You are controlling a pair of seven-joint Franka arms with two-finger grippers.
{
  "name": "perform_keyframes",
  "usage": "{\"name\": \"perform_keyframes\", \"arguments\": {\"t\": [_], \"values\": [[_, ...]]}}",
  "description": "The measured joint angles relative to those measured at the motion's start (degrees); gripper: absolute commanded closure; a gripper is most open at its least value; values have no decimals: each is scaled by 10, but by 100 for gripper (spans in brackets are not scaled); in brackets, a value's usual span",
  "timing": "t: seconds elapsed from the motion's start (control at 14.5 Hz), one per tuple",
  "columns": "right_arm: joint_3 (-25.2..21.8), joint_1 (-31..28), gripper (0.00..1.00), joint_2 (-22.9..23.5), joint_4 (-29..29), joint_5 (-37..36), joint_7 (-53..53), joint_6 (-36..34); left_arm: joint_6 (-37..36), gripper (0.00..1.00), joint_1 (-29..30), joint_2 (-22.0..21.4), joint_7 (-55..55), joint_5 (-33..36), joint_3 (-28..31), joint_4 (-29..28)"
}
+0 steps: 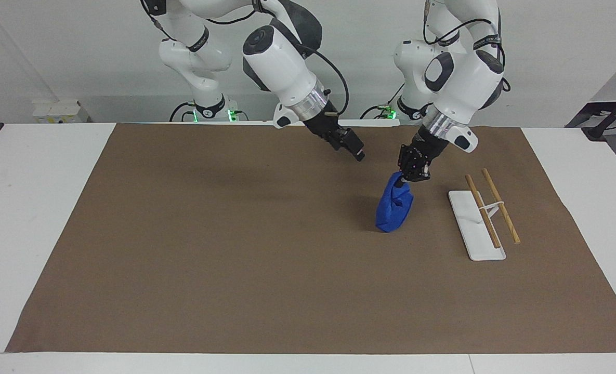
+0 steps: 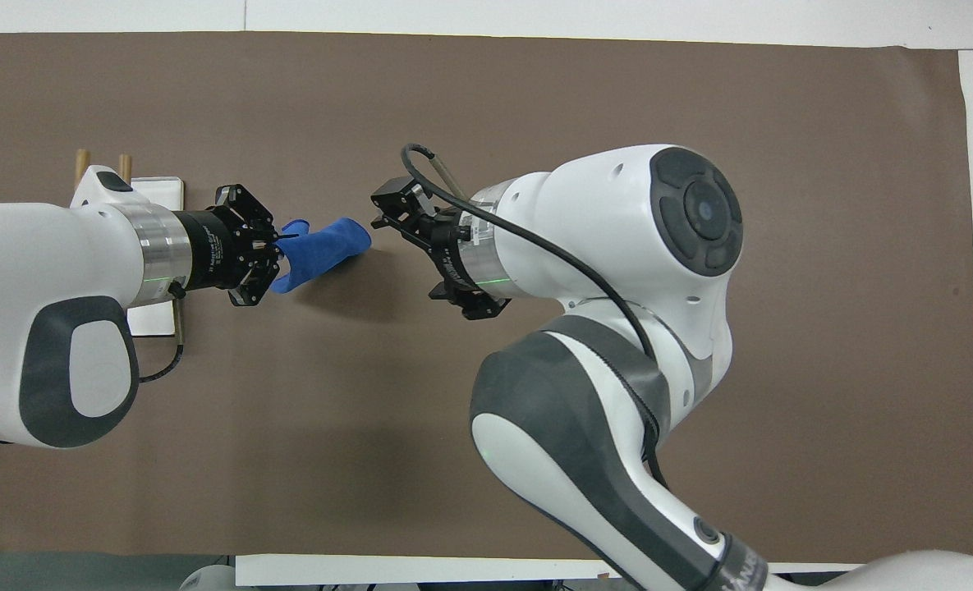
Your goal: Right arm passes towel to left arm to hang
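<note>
Left gripper (image 1: pixel 402 180): up over the brown mat, fingertips pinched together on the top corner of the towel (image 1: pixel 393 203); seen from above, it sits at about nine o'clock from the mat's middle (image 2: pixel 277 256).
Towel: hangs straight down from that grip as a bunched blue bundle, its low end close to the mat or just touching it; I cannot tell which.
Right gripper (image 1: pixel 353 147): in the air over the mat, fingers spread wide with nothing between them, apart from the towel (image 2: pixel 322 250); from above it sits at three o'clock of the cloth (image 2: pixel 408 246).
Rack (image 1: pixel 476 224): white base with two wooden rods (image 1: pixel 500 205) slanting across it, standing toward the left arm's end, beside the hanging towel.
Mat (image 1: pixel 235 259): brown sheet covering most of the white table (image 1: pixel 27 208).
</note>
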Motion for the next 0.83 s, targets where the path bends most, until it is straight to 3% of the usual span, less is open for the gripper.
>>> {"name": "perform_keyframes", "arguments": {"t": [0.41, 0.62, 0.83], "values": [[-150, 0, 0, -36, -3, -109, -384, -111, 1, 100, 114, 5, 209, 0, 4, 1], [-238, 20, 0, -53, -3, -178, -479, -168, 1, 100, 182, 8, 321, 0, 5, 4], [-371, 72, 0, -83, -2, -201, -554, -209, 2, 100, 213, 23, 381, 0, 5, 38]]}}
